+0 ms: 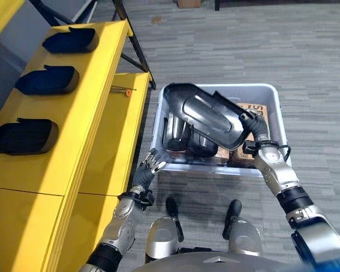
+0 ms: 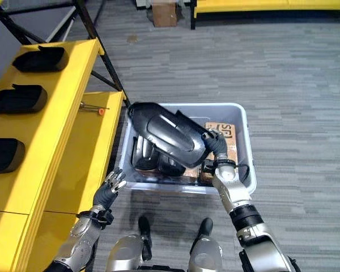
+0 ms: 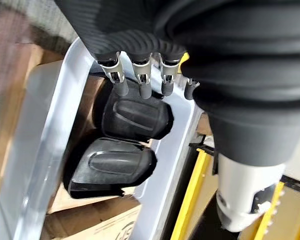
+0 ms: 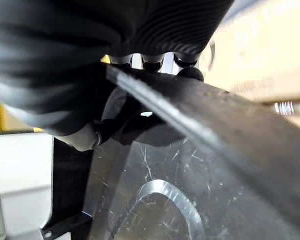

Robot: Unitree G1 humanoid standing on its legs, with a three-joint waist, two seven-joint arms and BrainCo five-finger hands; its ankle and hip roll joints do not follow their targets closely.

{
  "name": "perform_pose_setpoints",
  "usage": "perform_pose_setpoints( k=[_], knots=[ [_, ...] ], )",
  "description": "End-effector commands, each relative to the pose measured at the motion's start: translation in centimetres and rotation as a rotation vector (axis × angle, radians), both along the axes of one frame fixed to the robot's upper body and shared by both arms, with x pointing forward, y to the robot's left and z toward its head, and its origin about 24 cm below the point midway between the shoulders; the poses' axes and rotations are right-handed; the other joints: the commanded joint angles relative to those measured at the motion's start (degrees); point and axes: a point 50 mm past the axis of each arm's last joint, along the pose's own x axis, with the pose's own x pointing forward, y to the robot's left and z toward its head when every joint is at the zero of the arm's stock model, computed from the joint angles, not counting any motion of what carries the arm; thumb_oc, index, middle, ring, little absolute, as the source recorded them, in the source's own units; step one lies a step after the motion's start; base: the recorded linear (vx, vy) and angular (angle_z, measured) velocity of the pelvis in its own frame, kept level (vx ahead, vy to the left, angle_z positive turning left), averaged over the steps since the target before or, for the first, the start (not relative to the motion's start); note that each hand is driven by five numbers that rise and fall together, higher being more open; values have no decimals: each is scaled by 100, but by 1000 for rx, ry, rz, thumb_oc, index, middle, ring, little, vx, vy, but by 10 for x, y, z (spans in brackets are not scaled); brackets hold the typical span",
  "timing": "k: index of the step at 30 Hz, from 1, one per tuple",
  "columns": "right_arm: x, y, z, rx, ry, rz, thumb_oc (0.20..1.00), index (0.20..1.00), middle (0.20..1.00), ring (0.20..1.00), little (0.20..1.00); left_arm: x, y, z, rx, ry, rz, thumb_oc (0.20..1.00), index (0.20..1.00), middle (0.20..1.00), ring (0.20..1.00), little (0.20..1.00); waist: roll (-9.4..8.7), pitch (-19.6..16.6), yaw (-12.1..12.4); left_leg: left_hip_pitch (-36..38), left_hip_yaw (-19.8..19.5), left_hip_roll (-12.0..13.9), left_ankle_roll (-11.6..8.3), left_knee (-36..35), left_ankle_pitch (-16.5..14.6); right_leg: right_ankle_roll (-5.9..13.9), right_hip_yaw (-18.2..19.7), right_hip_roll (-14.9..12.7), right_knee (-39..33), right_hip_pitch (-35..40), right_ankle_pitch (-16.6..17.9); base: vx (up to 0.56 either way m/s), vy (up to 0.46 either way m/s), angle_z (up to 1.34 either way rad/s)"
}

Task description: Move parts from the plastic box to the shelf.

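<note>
right hand [image 2: 216, 143] clamped on one end of a large black part [image 1: 207, 118], fingers curled over its edge as seen in the right wrist view, part raised and tilted above the box [image 1: 275, 96], far end reaching toward the box corner nearest the shelf [image 1: 73, 130]. left hand [image 1: 147, 170] open, fingers relaxed, hovering just outside the near wall of the box on the shelf side, holding nothing. more black parts [image 3: 135, 119] lying side by side in the box below, beside a cardboard carton [image 1: 254, 109]. three similar parts [image 1: 22, 136] already resting in a row on a middle level of the yellow shelf, well apart from the box. orange-tipped screwdriver [image 1: 124, 89] lying on the lower level of the shelf. judging by look: a stiff moulded plastic shell, hollow and so probably light for its bulk, but long, so held by one end likely to lever down and twist in the grip. glossy, scratched surface probably slippery; thin rim the surest place for fingers, thumb underneath. safest with the left hand taking the free end or supporting the belly before swinging across. risk of clipping the box wall or the shelf edge with the overhanging end, and of nudging the parts already placed. task partly done, with several parts left in the box.
</note>
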Motion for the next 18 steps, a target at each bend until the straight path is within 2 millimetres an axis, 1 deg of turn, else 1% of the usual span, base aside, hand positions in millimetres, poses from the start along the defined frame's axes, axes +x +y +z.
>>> perform_pose_setpoints(
  k=[1, 2, 3, 4, 6, 7, 9, 10, 11, 15, 16, 17, 18],
  knots=[
    [4, 24, 40, 149, -168, 136, 200, 200, 200, 200, 200, -2, 8, 10, 31, -74, 39, 1000, 1000, 1000, 1000, 1000, -252, -131, 92, -9, 24, 450, -195, 421, -221, -101, -171, -148, 363, 227, -552, 0, 0, 0],
    [-2, 40, 35, 190, -137, 215, 200, 200, 200, 200, 200, -5, 11, 9, 30, -72, 66, 1000, 1000, 1000, 1000, 1000, -259, -173, 141, -9, -12, 445, -204, 428, -199, -111, -202, -148, 344, 285, -566, 0, 0, 0],
    [-5, 46, 33, 200, -129, 249, 200, 200, 200, 200, 200, -6, 12, 9, 28, -73, 79, 1000, 1000, 1000, 1000, 1000, -262, -190, 164, -11, -28, 443, -208, 432, -192, -111, -218, -149, 331, 305, -565, -21, 48, 5],
    [-10, 60, 29, 227, -105, 306, 200, 200, 200, 200, 200, -9, 12, 9, 25, -72, 91, 1000, 1000, 1000, 1000, 1000, -267, -226, 233, -19, -81, 431, -216, 431, -171, -113, -264, -156, 297, 356, -563, -26, 39, 6],
    [-15, 74, 25, 264, -59, 362, 200, 200, 200, 200, 200, -11, 9, 7, -7, -54, 52, 1000, 1000, 1000, 1000, 1000, -262, -256, 312, -52, -158, 415, -224, 454, -155, -113, -318, -170, 260, 410, -564, -42, 70, 11],
    [-17, 84, 23, 285, -30, 392, 200, 200, 200, 200, 200, -12, 7, 8, -16, -56, 36, 1000, 1000, 1000, 1000, 1000, -245, -267, 389, -101, -222, 390, -209, 511, -165, -114, -363, -194, 287, 423, -574, -57, 96, 20],
    [-19, 95, 23, 292, -15, 433, 200, 200, 200, 200, 200, -11, 8, 12, 15, -82, 39, 1000, 1000, 1000, 1000, 1000, -219, -266, 511, -177, -343, 346, -186, 581, -187, -118, -442, -235, 388, 424, -622, -58, 116, 26],
    [-21, 104, 23, 301, -5, 462, 200, 200, 200, 200, 200, -9, 10, 17, 45, -103, 38, 1000, 1000, 1000, 1000, 1000, -214, -269, 628, -230, -443, 294, -162, 632, -208, -118, -519, -253, 462, 432, -658, -49, 104, 25],
    [-21, 105, 24, 303, -6, 465, 200, 200, 200, 200, 200, -8, 10, 18, 50, -108, 38, 1000, 1000, 1000, 1000, 1000, -216, -268, 645, -239, -458, 286, -159, 642, -211, -117, -532, -257, 471, 432, -662, -67, 94, 30],
    [-22, 120, 27, 317, 19, 504, 200, 200, 200, 200, 200, -5, 16, 23, 50, -102, 66, 1000, 1000, 1000, 1000, 1000, -227, -234, 932, -393, -709, 173, -113, 764, -261, -86, -727, -301, 551, 462, -684, -106, 101, 44],
    [-22, 128, 27, 317, 33, 505, 200, 200, 200, 200, 200, -8, 15, 20, 66, -86, 21, 1000, 1000, 1000, 1000, 1000, -244, -255, 1167, -436, -864, 41, -55, 739, -267, 10, -917, -328, 445, 576, -591, -130, 217, 71],
    [-21, 130, 26, 336, 47, 498, 200, 200, 200, 200, 200, -11, 15, 17, 88, -83, -14, 1000, 1000, 1000, 1000, 1000, -265, -260, 1307, -472, -935, -64, -8, 737, -300, 92, -1040, -390, 351, 649, -481, -144, 272, 74],
    [-19, 132, 27, 339, 54, 497, 200, 200, 200, 200, 200, -12, 15, 16, 94, -84, -30, 1000, 1000, 1000, 1000, 1000, -285, -249, 1395, -494, -963, -145, 37, 757, -345, 149, -1109, -450, 280, 699, -373, -124, 296, 57]
  ],
)
